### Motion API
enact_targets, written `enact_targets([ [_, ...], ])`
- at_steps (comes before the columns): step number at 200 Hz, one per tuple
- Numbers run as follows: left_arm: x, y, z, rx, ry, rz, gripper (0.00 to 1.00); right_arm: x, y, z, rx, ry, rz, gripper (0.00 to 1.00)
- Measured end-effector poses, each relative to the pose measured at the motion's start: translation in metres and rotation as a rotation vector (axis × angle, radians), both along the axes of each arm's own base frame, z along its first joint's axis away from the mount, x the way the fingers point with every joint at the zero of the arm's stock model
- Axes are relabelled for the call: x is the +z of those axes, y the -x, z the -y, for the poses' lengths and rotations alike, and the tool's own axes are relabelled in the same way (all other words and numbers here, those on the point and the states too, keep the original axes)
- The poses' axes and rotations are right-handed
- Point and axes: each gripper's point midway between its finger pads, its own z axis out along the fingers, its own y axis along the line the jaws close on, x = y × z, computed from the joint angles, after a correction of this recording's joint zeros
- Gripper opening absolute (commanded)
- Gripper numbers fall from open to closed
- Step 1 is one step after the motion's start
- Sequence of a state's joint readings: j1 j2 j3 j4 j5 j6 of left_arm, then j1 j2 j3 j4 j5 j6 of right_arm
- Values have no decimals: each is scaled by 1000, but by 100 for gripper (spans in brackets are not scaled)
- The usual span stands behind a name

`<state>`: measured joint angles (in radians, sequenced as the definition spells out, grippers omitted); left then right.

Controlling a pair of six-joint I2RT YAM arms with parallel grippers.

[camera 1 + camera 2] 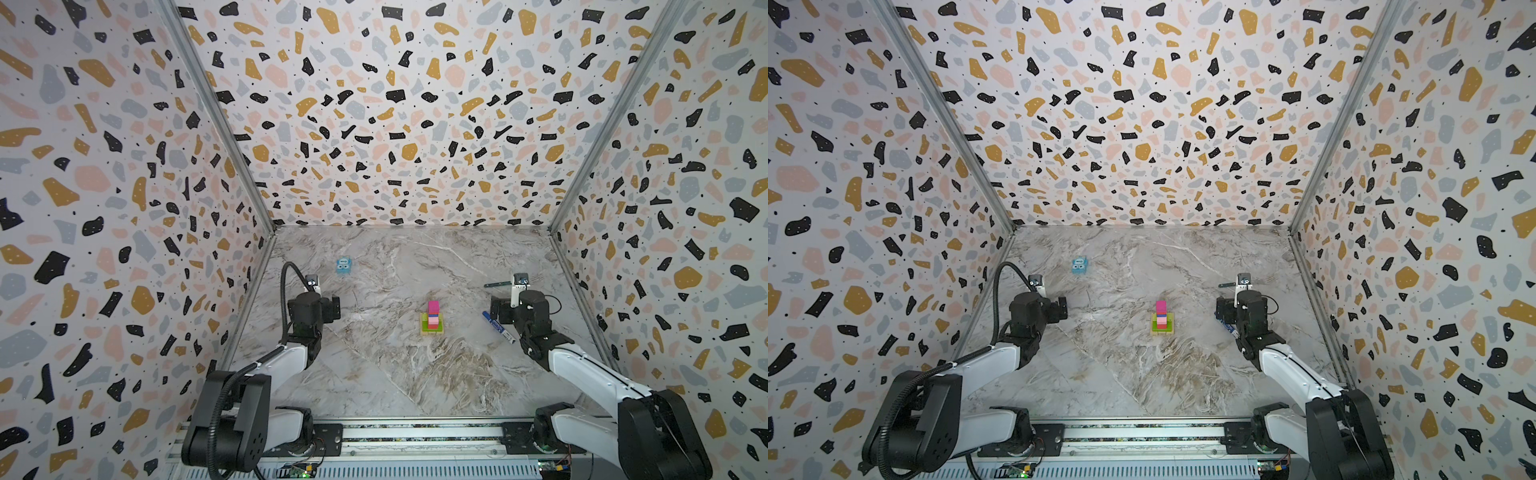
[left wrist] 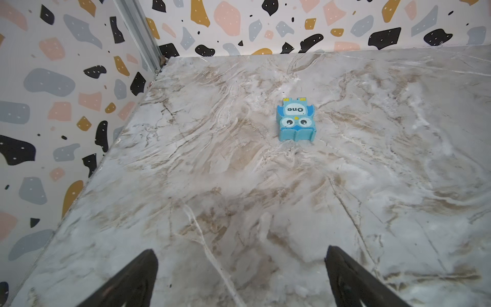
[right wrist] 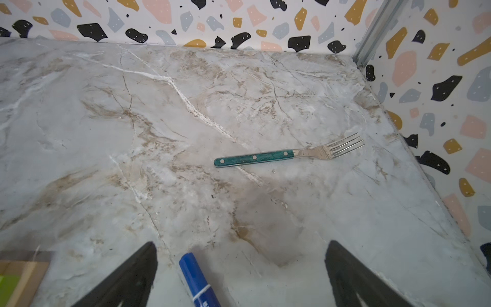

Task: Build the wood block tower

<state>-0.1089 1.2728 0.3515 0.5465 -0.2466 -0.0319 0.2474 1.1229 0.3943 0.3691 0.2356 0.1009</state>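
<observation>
The narrow stepped tower (image 1: 432,322) of painted wood blocks stands upright on the marbled tabletop (image 1: 374,374), tan base, lime-green layer, pink and red above, magenta cube (image 1: 433,306) on top, well apart from both arms. The left hand (image 2: 240,249) and the right hand (image 3: 242,242) are each spread wide and hold nothing; a blue-capped marker pen (image 3: 195,279) lies on the tabletop by the right one. No loose block shows, so stacking looks finished, and the next move calls only for keeping both arms clear of the tower.

Both top views look down from high up front; wrist cameras skim the grey marble-patterned tabletop (image 2: 239,186) toward the terrazzo-print back wall (image 2: 318,21)
</observation>
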Motion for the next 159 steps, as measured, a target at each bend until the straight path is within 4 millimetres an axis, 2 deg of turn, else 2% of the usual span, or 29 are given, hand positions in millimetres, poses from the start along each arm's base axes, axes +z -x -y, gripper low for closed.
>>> enact_targets([
  [25, -4, 9, -4, 2, -31, 49, 100, -4, 0, 11, -19, 19, 80, 100],
  [69, 18, 15, -5, -1, -35, 222, 100, -20, 1, 24, -41, 36, 154, 100],
  [103, 7, 21, -11, 29, -37, 248, 100, -7, 5, 32, -55, 30, 280, 100],
  [120, 1, 18, -16, 55, -37, 230, 100, -18, 3, 38, -75, 33, 287, 100],
  [135, 9, 12, -23, 97, -30, 254, 100, -32, -4, 41, -85, 39, 230, 99],
  [159, 19, 7, -29, 137, -23, 284, 100, -13, -16, 46, -102, 19, 285, 99],
])
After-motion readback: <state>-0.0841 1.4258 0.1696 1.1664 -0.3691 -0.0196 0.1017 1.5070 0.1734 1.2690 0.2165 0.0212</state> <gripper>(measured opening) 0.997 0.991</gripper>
